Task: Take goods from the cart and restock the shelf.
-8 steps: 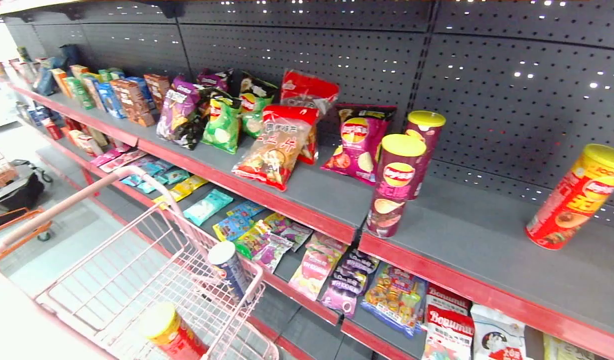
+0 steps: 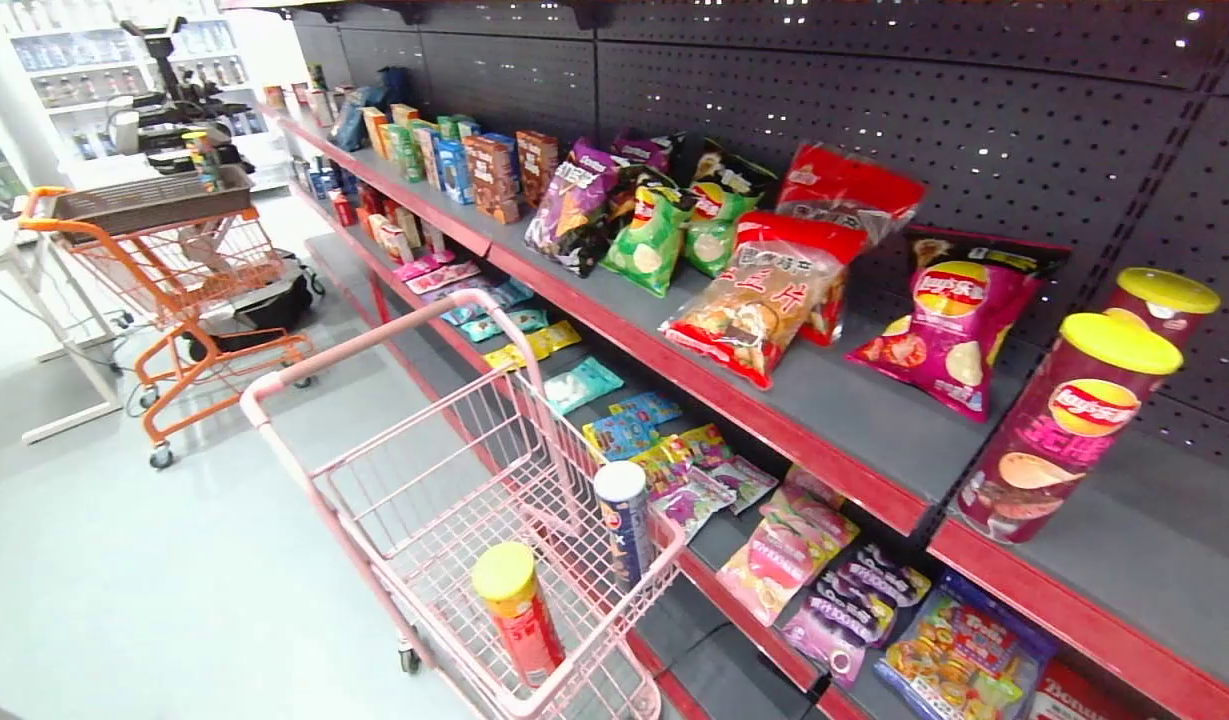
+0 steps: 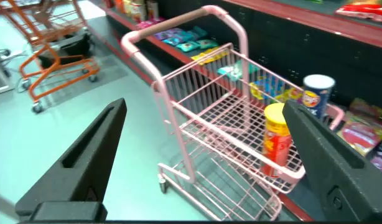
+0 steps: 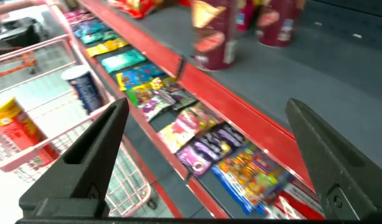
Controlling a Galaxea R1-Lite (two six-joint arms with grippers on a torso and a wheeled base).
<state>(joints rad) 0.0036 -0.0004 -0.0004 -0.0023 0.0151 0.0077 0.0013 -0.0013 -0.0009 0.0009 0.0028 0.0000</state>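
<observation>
Biggest thing here is the shelf (image 2: 844,405), a dark pegboard unit with red-edged gray boards running along the right side of the head view. Its lower board (image 2: 584,545) is covered in flat candy packets (image 2: 804,545).

Parked right against it is the pink cart (image 2: 374,340), a wire basket on wheels with its handle toward the aisle. Well apart from it, further down the aisle, there's an orange cart (image 2: 174,260) with a gray tray on top.

On the upper board there's a bunch of leaning snack bags, including a magenta chip bag (image 2: 949,335), a red and clear bag (image 2: 759,305) and a green bag (image 2: 649,240). Just beside the magenta one stands a purple chip can (image 2: 1059,430) with a yellow lid, right at the front edge, and a second purple can (image 2: 1159,305) stands behind it near the pegboard.

The goods waiting to go up are inside the pink cart, both upright at the shelf end of the basket: a red can (image 2: 519,615) with a yellow lid, and a blue can (image 2: 626,530) with a white lid in the corner closest to the shelf.

The left gripper (image 3: 203,174) is spread wide with nothing in it, held short of the pink cart and pointing toward it. The right gripper (image 4: 203,162) is also wide apart and empty, held short of the shelf and pointing toward its red front edge and the candy packets.
</observation>
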